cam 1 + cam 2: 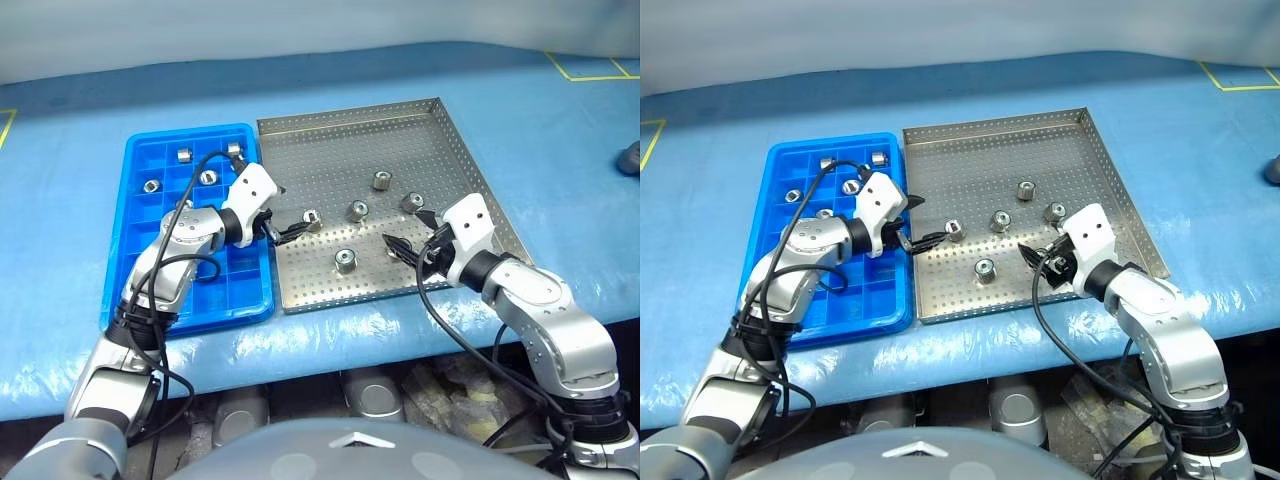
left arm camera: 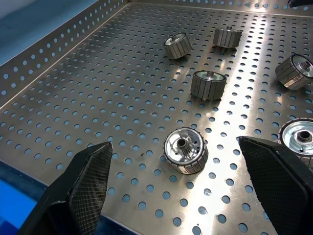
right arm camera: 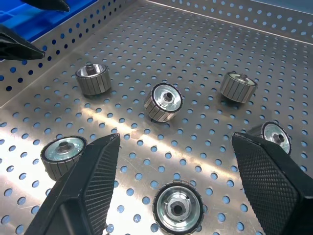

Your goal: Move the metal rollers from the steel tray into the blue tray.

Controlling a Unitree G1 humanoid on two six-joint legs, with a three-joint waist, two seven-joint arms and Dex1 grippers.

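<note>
The steel tray (image 1: pixel 330 140) lies mid-table with several metal rollers (image 1: pixel 357 210) scattered on its perforated floor. Beside it on the left is the blue tray (image 1: pixel 150 290), with several rollers (image 1: pixel 185 154) in its far compartments. My left gripper (image 1: pixel 284 212) hangs open over the steel tray's left edge. In the left wrist view one roller (image 2: pixel 185 150) lies on its side just ahead of the spread fingers (image 2: pixel 90 186). My right gripper (image 1: pixel 410 232) is open low over the tray's near right part. A roller (image 3: pixel 177 205) sits between its fingers (image 3: pixel 93 181), untouched.
Both trays rest on a blue-covered table (image 1: pixel 560 130). A dark object (image 1: pixel 630 157) sits at the far right edge, and yellow tape lines (image 1: pixel 585 70) mark the back right. The steel tray's raised rim (image 1: pixel 495 205) runs along its far side.
</note>
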